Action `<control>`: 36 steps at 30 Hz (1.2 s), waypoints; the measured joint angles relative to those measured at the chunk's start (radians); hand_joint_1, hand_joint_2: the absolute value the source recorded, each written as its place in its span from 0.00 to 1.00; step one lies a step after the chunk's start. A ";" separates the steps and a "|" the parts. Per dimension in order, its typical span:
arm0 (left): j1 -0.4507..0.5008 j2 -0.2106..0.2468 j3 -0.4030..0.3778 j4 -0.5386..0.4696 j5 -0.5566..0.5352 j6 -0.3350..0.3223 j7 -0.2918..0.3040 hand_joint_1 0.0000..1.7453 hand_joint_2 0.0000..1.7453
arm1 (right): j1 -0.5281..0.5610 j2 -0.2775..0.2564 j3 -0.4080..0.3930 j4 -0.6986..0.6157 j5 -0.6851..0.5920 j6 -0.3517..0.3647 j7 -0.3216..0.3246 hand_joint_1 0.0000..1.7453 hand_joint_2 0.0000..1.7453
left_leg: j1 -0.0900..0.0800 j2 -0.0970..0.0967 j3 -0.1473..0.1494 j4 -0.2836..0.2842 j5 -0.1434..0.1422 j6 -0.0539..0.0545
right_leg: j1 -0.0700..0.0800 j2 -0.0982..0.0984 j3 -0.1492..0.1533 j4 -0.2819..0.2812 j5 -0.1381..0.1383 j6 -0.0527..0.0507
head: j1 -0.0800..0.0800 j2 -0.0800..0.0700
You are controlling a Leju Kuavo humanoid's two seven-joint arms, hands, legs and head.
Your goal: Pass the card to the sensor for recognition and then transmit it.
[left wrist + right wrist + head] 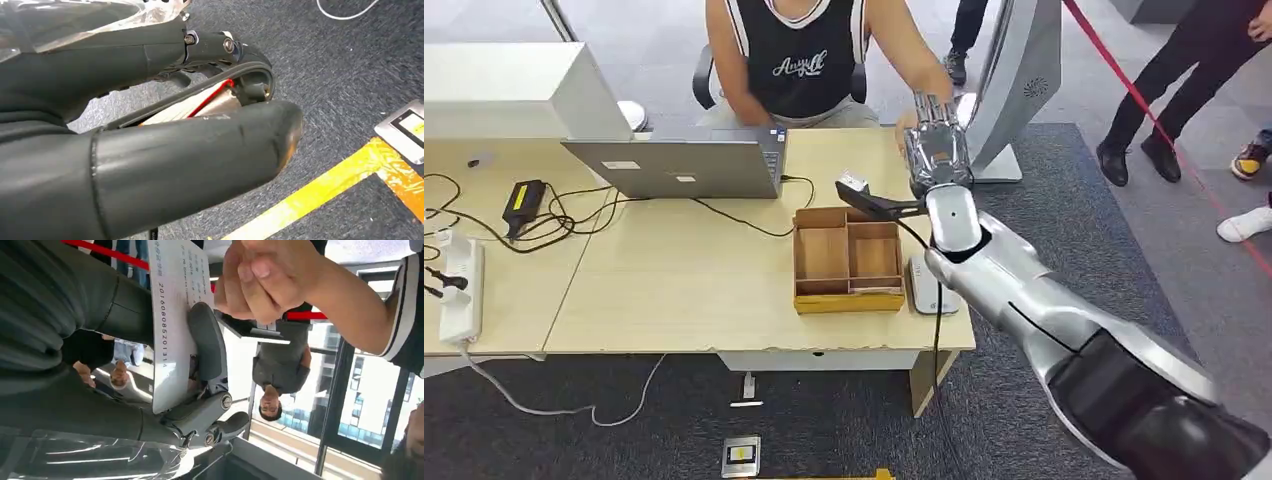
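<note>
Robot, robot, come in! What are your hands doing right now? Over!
Right hand holds the card, stretched out toward the seated person. Person's hand at the card's edge. Left hand hangs over the carpet, holding a red-edged card.

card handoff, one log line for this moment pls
phase: handover | right hand: holds card, raised toward seated person | person's hand: at card's far end | left hand: hanging over floor | tray: on table

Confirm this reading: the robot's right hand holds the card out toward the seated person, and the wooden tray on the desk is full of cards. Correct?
Not quite. The wooden tray has bare compartments, as the head view shows. The rest stands: the right hand holds the card out toward the seated person.
</note>
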 joint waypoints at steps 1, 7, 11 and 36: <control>0.000 0.000 0.000 0.000 0.000 0.000 0.000 0.00 0.00 | -0.001 0.003 0.000 0.003 0.000 -0.003 -0.003 1.00 1.00 | 0.000 0.000 0.000 0.000 0.000 0.000 | 0.000 0.000 0.000 0.000 0.000 0.000 | -0.001 0.000; 0.000 0.001 0.000 0.000 0.005 0.002 -0.001 0.00 0.00 | -0.001 0.010 0.001 0.013 -0.006 -0.010 -0.008 1.00 1.00 | 0.000 0.000 0.000 0.000 0.000 0.000 | 0.000 0.000 0.000 0.000 0.000 0.000 | 0.000 0.000; 0.000 0.001 0.000 0.000 0.005 0.002 -0.001 0.00 0.00 | -0.002 0.011 0.001 0.019 -0.006 -0.010 -0.009 1.00 1.00 | 0.000 0.000 0.000 0.000 0.000 0.000 | 0.000 0.000 0.000 0.000 0.000 0.000 | 0.000 0.000; 0.008 0.001 0.000 0.000 0.005 0.005 0.011 0.00 0.00 | 0.078 -0.153 -0.011 -0.007 -0.086 0.029 0.062 1.00 1.00 | 0.000 0.000 0.000 0.000 0.000 0.000 | 0.000 0.000 0.000 -0.001 0.000 0.000 | 0.000 0.000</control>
